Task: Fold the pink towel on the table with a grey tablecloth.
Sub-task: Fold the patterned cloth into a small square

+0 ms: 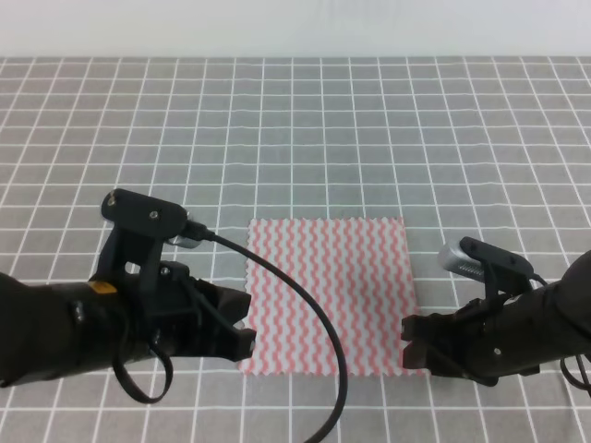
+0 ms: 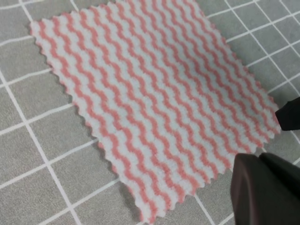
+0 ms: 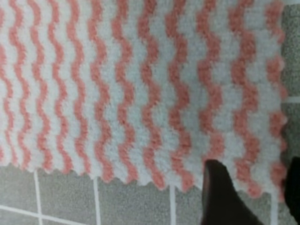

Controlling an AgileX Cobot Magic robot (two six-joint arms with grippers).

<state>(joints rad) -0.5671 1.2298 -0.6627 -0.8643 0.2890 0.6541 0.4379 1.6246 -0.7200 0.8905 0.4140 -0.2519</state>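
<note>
Flat at lower centre of the grey grid-printed tablecloth table [image 1: 295, 120] lies the pink-and-white wavy-striped towel [image 1: 328, 293]. The black left gripper [image 1: 242, 334] and black right gripper [image 1: 413, 343] flank its near corners, jaws spread. Risk: fingers could pinch tablecloth too, or grab unevenly and skew the fold.

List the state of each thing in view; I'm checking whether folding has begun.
Pink towel: spread flat, unfolded, near corners by the claws.
Left claw: at the towel's near left corner, open or shut cannot be told.
Right claw: open, straddling the near right corner, not gripping.
Table with grey tablecloth: smooth under the towel.
</note>
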